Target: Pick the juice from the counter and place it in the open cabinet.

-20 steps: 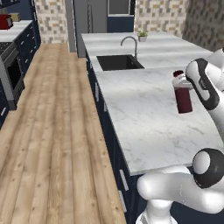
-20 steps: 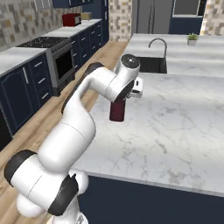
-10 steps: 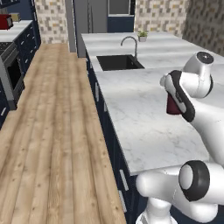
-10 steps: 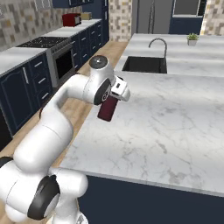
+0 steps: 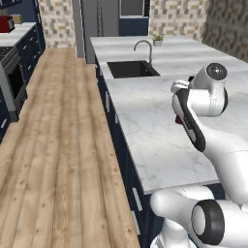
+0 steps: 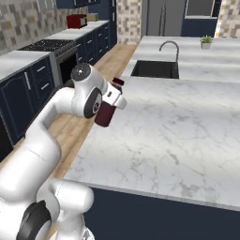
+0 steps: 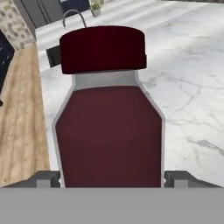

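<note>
Above the marble worktop (image 6: 187, 136), clear of its surface, the juice (image 6: 106, 114) hangs tilted near the left edge; the fingers (image 7: 112, 180) are clamped on its body. Farther back sit the sink (image 6: 155, 70) and tap (image 6: 169, 47).

No text, label, brand, number or sign can be read anywhere. The juice (image 7: 109, 131) has a plain maroon body and a plain red cap, with no label on the side that shows.
</note>
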Robot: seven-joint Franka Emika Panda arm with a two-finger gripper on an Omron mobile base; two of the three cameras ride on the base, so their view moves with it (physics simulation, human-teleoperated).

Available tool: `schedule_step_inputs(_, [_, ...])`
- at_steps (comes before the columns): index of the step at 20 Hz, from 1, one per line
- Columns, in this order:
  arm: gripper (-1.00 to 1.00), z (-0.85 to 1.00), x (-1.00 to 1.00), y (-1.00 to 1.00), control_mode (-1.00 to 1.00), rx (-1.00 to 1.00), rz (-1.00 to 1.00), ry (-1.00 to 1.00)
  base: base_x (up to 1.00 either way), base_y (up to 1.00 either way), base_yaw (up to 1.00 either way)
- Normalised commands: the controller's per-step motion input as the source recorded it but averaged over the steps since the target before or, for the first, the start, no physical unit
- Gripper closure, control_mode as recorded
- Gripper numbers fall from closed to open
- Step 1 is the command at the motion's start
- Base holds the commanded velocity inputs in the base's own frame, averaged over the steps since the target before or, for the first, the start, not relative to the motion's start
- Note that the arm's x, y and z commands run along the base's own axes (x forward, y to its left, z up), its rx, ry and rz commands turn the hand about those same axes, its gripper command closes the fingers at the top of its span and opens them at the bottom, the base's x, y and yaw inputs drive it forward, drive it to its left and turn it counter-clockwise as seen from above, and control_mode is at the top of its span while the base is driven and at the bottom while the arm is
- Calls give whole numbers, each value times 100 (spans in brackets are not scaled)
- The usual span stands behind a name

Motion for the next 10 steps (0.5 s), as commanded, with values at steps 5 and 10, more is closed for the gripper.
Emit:
schedule_step_inputs(5, [100,21,-24,0,-100,0,1,-22,0,0,0])
schedule_step_inputs(10, [100,11,-35,0,-100,0,5,-14,0,0,0])
